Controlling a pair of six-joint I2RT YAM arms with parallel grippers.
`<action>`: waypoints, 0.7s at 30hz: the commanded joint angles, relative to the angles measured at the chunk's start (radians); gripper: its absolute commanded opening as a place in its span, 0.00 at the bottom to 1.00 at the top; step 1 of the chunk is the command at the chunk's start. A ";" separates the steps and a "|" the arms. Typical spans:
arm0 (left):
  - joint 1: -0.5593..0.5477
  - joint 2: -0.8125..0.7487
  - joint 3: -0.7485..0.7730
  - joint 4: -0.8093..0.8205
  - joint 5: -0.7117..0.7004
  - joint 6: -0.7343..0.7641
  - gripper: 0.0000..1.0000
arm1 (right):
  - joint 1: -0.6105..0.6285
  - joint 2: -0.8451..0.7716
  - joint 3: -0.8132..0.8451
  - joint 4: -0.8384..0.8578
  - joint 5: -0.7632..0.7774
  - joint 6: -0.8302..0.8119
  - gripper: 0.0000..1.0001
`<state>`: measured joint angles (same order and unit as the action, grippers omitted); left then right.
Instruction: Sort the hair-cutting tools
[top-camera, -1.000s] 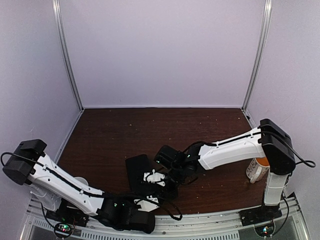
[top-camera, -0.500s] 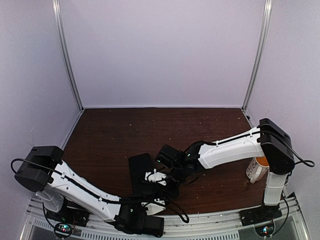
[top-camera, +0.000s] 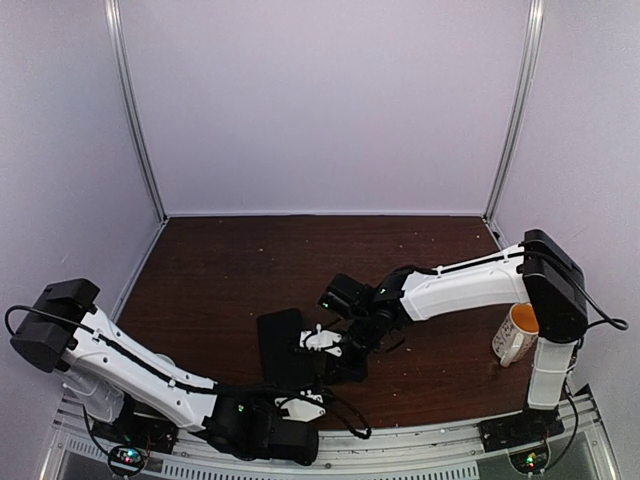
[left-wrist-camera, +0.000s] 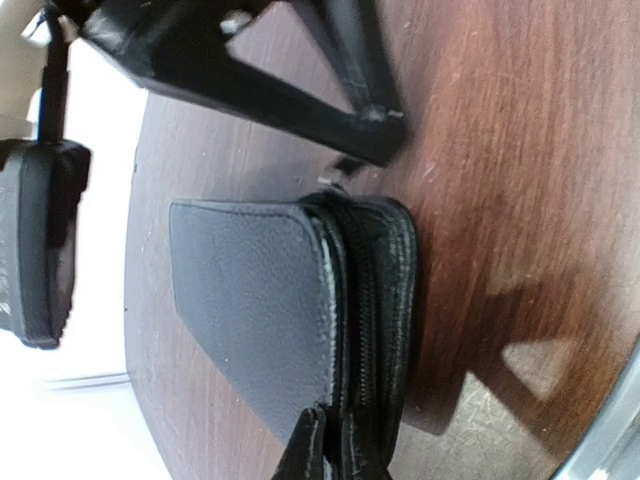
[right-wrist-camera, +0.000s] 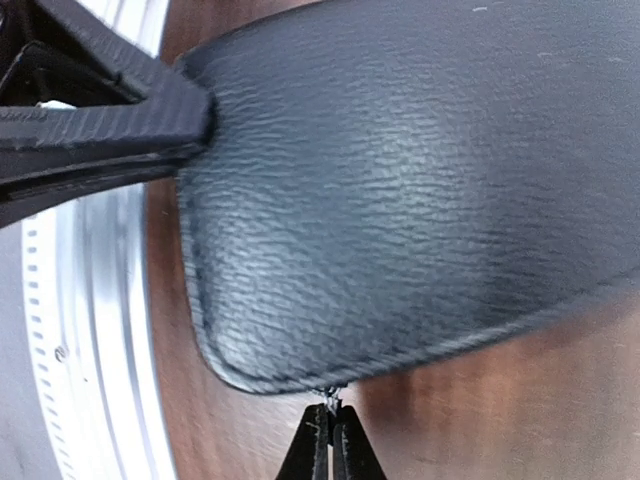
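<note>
Our right hand (right-wrist-camera: 328, 432) is closed, fingertips together on a tiny silver zipper pull (right-wrist-camera: 328, 398) at the rim of the black case (right-wrist-camera: 400, 200). We judge that it grips the pull. Our left hand (left-wrist-camera: 308, 445) looks closed too, pinching a corner of the same case, though its wrist view shows little of the tips. The zipper (left-wrist-camera: 365, 330) runs along the case's side from one hand to the other. That line is what matters: we judge the next move is to draw the pull along it away from the left hand while that hand anchors the case. No hair-cutting tools show in any view, neither scissors nor clips. We take them to be inside the case, which looks zipped shut. It lies flat near the near edge of the counter (top-camera: 300, 260), about midway between the two arm bases, so both arms reach it. The counter is dark wood. A mug (top-camera: 515, 335) stands near its right edge, well apart from the case, and plain pale walls (top-camera: 320, 100) close in the back and sides.
</note>
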<state>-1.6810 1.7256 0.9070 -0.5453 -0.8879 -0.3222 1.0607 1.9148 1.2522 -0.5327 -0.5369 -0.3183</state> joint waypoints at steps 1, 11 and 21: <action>-0.003 -0.018 -0.012 0.053 0.070 0.043 0.00 | -0.029 -0.039 0.061 -0.084 0.108 -0.078 0.00; -0.056 0.003 0.021 0.085 0.063 0.165 0.00 | -0.073 0.084 0.203 -0.115 0.231 -0.077 0.00; -0.082 -0.058 -0.019 0.127 -0.051 0.184 0.00 | -0.152 0.042 0.132 -0.072 0.272 -0.039 0.00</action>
<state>-1.7351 1.7031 0.8959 -0.4545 -0.8944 -0.1799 0.9615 1.9995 1.3945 -0.6357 -0.3439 -0.3855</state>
